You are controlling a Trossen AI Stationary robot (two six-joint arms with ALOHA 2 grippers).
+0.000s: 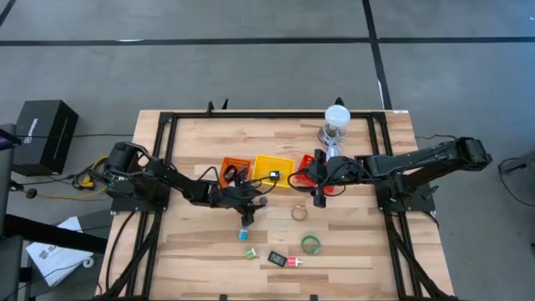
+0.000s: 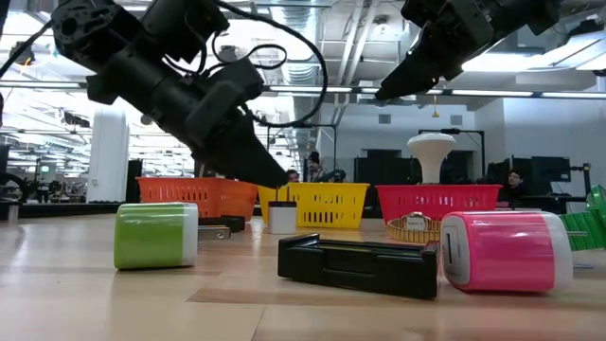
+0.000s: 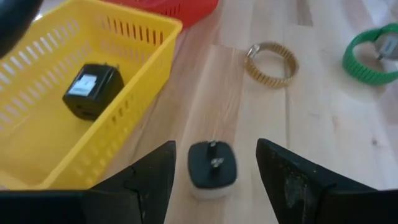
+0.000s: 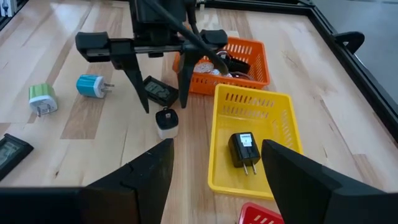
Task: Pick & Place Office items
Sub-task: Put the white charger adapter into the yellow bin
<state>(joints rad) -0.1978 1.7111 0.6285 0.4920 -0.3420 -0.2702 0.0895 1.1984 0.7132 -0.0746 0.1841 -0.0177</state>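
Note:
My left gripper [image 3: 214, 149] [image 1: 248, 207] is open and points down over a small black-and-white plug piece [image 3: 211, 167] [image 4: 166, 122] that stands on the table beside the yellow basket [image 3: 134, 93]. Its fingers stand on either side of the piece, apart from it. A black charger [image 3: 93, 91] [image 4: 244, 149] lies in the yellow basket. My right gripper [image 4: 216, 144] [image 1: 318, 196] is open and empty, up in the air between the yellow basket and the red basket [image 1: 328, 177]. On the table lie a beige ring [image 3: 272, 63] [image 1: 301, 213], a green ring [image 1: 311, 244], and blue [image 4: 92, 86], green [image 4: 42, 98], pink [image 2: 507, 251] and black [image 2: 360, 265] pieces.
The orange basket [image 4: 252, 65] holds dark items and sits at the yellow basket's left. The lamp with a white top [image 1: 336, 121] stands near the far edge. A flat black piece [image 4: 160, 92] lies by the left gripper. Bare wood stretches along the near and left parts of the table [image 1: 192, 251].

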